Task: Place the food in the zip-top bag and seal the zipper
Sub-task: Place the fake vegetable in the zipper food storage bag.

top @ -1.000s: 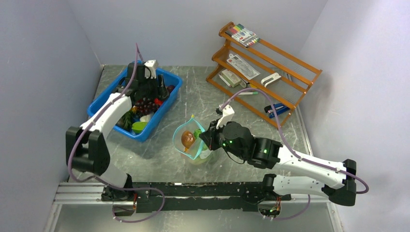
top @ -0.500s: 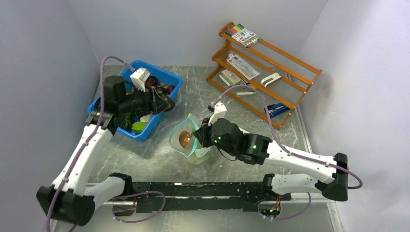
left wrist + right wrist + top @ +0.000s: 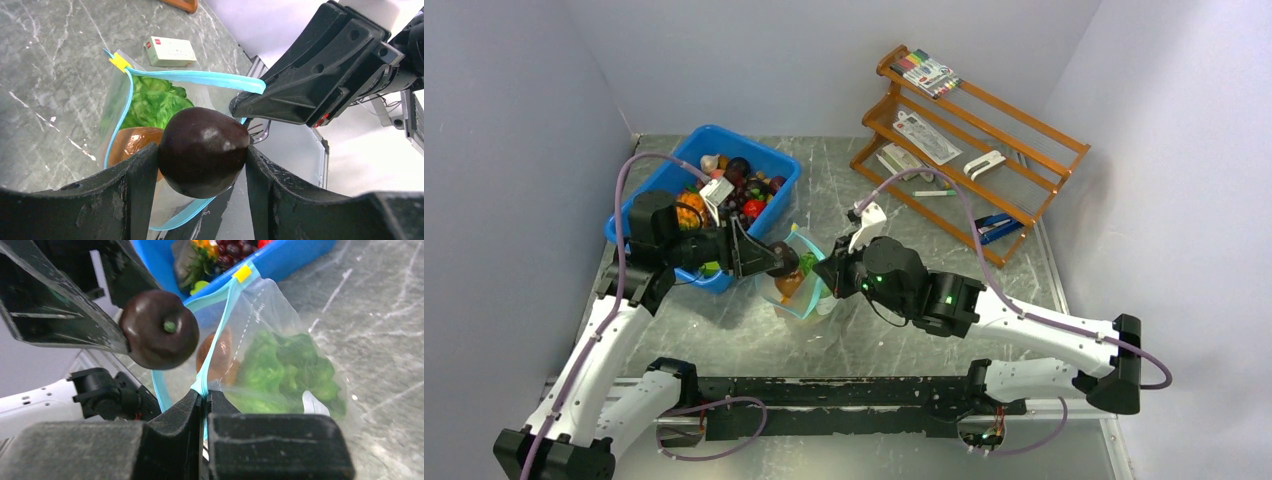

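My left gripper [image 3: 200,156] is shut on a dark avocado [image 3: 202,152] and holds it just above the open mouth of the zip-top bag [image 3: 801,297]. The clear bag has green lettuce [image 3: 280,365] and a brown round fruit [image 3: 217,357] inside. My right gripper [image 3: 204,396] is shut on the teal zipper [image 3: 222,315] at the right rim and holds the mouth open. From the right wrist view the avocado [image 3: 159,329] hangs left of the zipper's yellow tip. In the top view the two grippers meet over the bag at mid-table.
A blue bin [image 3: 764,150] with more toy food stands behind and left of the bag. An orange wooden rack [image 3: 969,150] with markers and stationery packs fills the back right. A small white pack [image 3: 170,50] lies on the table beyond the bag.
My left arm has swung out of the blue bin to the bag's mouth, carrying the avocado. My right gripper has shifted the bag a little left and toward the bin.
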`<state>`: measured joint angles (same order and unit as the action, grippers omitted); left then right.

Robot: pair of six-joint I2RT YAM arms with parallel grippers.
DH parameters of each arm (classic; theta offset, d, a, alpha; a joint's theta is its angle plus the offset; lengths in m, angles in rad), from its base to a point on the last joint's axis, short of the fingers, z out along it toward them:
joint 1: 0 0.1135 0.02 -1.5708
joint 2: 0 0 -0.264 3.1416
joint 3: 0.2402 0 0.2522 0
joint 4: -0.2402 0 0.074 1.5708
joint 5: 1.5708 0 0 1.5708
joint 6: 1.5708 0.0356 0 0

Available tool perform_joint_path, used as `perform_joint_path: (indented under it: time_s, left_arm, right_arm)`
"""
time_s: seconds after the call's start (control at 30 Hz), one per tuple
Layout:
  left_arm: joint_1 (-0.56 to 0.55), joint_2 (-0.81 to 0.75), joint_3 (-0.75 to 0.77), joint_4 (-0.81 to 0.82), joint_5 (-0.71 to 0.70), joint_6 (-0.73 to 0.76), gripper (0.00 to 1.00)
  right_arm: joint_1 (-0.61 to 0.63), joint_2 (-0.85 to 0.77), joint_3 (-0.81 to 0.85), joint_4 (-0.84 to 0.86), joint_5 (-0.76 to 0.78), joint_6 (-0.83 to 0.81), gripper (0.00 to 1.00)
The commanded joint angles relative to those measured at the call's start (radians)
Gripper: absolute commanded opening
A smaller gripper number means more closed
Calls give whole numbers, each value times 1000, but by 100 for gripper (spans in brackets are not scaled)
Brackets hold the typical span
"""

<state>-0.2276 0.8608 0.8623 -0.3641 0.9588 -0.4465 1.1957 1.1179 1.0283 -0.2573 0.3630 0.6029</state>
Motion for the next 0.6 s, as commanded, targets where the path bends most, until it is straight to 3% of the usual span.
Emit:
perform_joint_path:
  time_s: [0.0,0.27,0.57]
  left_arm:
    - [-13,-33,-4,14,64,-26,35]
    - [-25,-65,-110,82,-22,-75,32]
    - [-72,-30,-110,-41,-141,-18,33]
  right_arm:
    - [-5,-33,-2,156,-55,-40,0]
    - [-4,62,57,208,-215,-101,0]
    - [-4,126,124,224,-210,-122,0]
